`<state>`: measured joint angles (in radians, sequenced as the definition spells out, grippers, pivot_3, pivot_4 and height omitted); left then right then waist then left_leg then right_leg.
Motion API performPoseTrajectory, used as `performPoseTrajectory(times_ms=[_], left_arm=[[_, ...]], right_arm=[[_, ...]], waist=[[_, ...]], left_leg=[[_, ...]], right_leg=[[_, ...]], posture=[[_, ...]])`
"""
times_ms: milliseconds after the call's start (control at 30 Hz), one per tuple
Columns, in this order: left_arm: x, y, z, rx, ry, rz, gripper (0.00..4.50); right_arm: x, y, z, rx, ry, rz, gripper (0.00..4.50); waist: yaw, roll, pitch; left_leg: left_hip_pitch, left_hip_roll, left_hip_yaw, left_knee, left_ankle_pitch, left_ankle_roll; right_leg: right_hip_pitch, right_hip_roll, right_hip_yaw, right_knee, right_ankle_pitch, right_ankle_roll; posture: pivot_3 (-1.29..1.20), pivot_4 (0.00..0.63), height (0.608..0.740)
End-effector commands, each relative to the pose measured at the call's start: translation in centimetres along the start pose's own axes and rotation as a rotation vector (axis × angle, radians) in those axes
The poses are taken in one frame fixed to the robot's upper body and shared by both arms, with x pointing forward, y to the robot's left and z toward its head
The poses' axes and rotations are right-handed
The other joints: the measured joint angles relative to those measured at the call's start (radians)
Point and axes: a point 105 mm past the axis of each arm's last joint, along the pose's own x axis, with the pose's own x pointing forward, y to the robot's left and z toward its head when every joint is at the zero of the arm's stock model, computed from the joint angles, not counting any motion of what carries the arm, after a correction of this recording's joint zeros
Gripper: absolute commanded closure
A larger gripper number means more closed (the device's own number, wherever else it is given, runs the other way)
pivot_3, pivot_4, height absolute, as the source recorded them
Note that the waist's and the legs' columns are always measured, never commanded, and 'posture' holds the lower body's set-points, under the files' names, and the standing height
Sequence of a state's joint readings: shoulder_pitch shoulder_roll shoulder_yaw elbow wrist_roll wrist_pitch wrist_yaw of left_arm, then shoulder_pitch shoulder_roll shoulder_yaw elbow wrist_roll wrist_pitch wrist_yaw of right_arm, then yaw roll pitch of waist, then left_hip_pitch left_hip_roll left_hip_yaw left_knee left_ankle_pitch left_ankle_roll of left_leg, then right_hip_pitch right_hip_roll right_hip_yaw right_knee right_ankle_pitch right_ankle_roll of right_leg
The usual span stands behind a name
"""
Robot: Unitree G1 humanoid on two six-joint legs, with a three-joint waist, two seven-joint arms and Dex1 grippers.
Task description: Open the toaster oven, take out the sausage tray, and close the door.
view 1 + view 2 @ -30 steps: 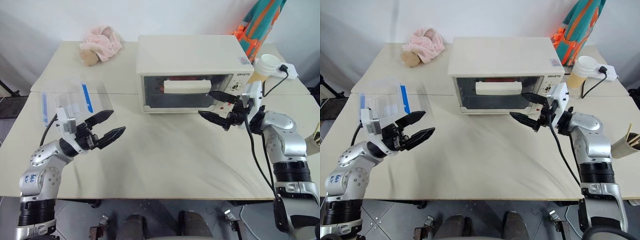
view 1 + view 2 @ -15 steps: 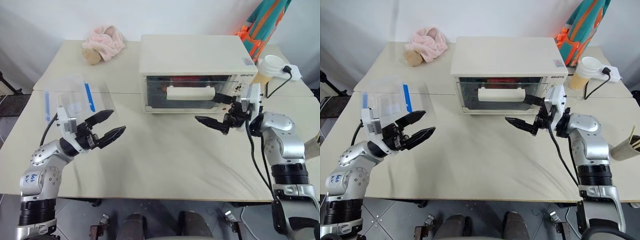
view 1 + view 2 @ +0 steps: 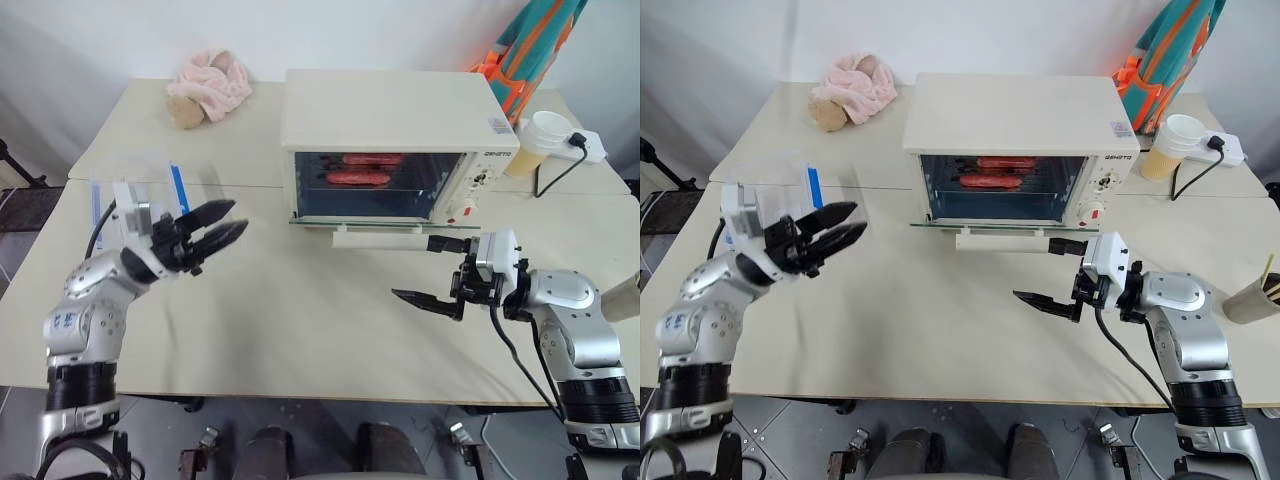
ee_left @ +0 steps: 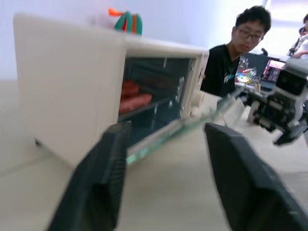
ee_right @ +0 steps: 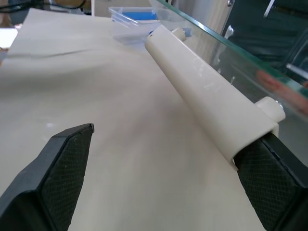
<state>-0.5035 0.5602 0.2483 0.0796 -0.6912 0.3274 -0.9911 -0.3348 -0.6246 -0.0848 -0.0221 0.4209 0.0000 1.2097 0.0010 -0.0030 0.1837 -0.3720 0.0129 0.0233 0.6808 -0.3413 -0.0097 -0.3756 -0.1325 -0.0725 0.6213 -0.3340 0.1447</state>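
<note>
The cream toaster oven stands at the back of the table. Its door lies open and flat, the bar handle facing me. Inside, the sausage tray sits on its rack with reddish sausages on it. My right gripper is open just right of the handle's end, and in the right wrist view the handle rests against one finger. At the oven's left, my left gripper is raised with its fingers apart and nothing between them.
A clear plastic box with blue clips sits behind my left gripper. A pink cloth lies at the back left. A paper cup and a white power strip stand right of the oven. A seated person is beyond the table.
The door has swung from shut to flat open as my right gripper drew back and down. My left gripper rose toward the oven and its fingers narrowed.
</note>
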Motion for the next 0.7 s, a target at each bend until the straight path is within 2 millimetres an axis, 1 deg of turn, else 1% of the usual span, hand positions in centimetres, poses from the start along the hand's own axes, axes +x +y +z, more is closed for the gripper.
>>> performPoseTrajectory(times_ms=[33,100,167,233,333,500,533,600,700], left_arm=[[2.6,0.3,-0.7,0.027,0.034,-0.072,3.27],[4.1,0.7,-1.7,0.034,0.062,-0.079,3.93],[5.4,1.4,-2.1,0.052,0.056,-0.057,4.46],[6.5,1.7,-2.5,0.06,0.043,-0.048,4.46],[7.9,1.6,-3.1,0.055,0.039,-0.067,4.46],[8.7,1.0,-4.4,0.032,0.078,-0.112,4.46],[8.8,0.9,-4.8,0.026,0.09,-0.126,4.46],[8.8,0.5,-5.3,0.011,0.109,-0.149,4.46],[8.9,0.4,-5.5,-0.014,0.1,-0.165,4.46]], right_arm=[[0.0,-0.2,1.0,-0.088,-0.036,-0.005,0.0],[0.1,-0.2,0.9,-0.098,-0.036,-0.01,0.0],[0.2,-0.2,0.8,-0.115,-0.037,-0.01,0.0],[0.3,0.0,0.8,-0.119,-0.039,-0.012,0.0],[0.3,0.2,0.7,-0.119,-0.039,-0.018,0.0],[0.1,0.1,0.6,-0.118,-0.029,-0.044,0.0],[-0.2,0.0,0.4,-0.111,-0.017,-0.065,0.0],[-1.4,-0.3,-0.2,-0.1,0.037,-0.119,0.0],[-4.2,-0.4,-1.0,-0.088,0.126,-0.221,0.0]], waist=[[0.001,0.0,0.0],[0.0,0.0,0.0],[0.0,0.0,0.0],[-0.004,0.0,0.0],[-0.004,-0.001,0.0],[-0.003,-0.001,0.0],[-0.002,-0.001,0.0],[-0.002,-0.001,0.001],[0.018,-0.001,0.001]], left_leg=[[0.0,0.0,0.0,0.0,0.0,0.0],[0.0,0.0,0.0,0.0,0.0,0.0],[0.0,-0.001,0.0,0.0,0.0,0.0],[0.0,0.0,0.0,0.0,0.0,0.0],[0.0,0.0,0.0,0.0,0.0,0.0],[0.0,0.0,0.001,0.0,0.0,0.0],[0.0,0.0,0.001,0.0,0.0,0.0],[0.0,0.0,0.0,0.0,0.0,0.0],[0.0,-0.001,0.0,0.001,0.0,0.0]], right_leg=[[0.0,0.0,0.0,0.0,0.0,0.0],[0.0,0.0,-0.001,0.0,0.0,0.0],[0.0,0.0,-0.001,0.0,0.0,0.0],[0.0,0.0,-0.002,0.0,0.0,0.0],[-0.001,0.0,-0.003,0.001,0.0,0.0],[0.0,0.0,-0.003,0.001,0.0,0.0],[0.0,0.0,-0.003,0.001,0.0,0.0],[0.0,0.0,-0.003,0.001,0.0,0.0],[0.0,-0.001,-0.004,0.001,0.0,0.001]], posture=[[0.0,0.15,0.74],[0.0,0.15,0.74],[0.0,0.15,0.74],[0.0,0.15,0.74],[0.0,0.15,0.74],[0.0,0.15,0.74],[0.0,0.15,0.74],[0.0,0.15,0.74],[0.0,0.15,0.74]])
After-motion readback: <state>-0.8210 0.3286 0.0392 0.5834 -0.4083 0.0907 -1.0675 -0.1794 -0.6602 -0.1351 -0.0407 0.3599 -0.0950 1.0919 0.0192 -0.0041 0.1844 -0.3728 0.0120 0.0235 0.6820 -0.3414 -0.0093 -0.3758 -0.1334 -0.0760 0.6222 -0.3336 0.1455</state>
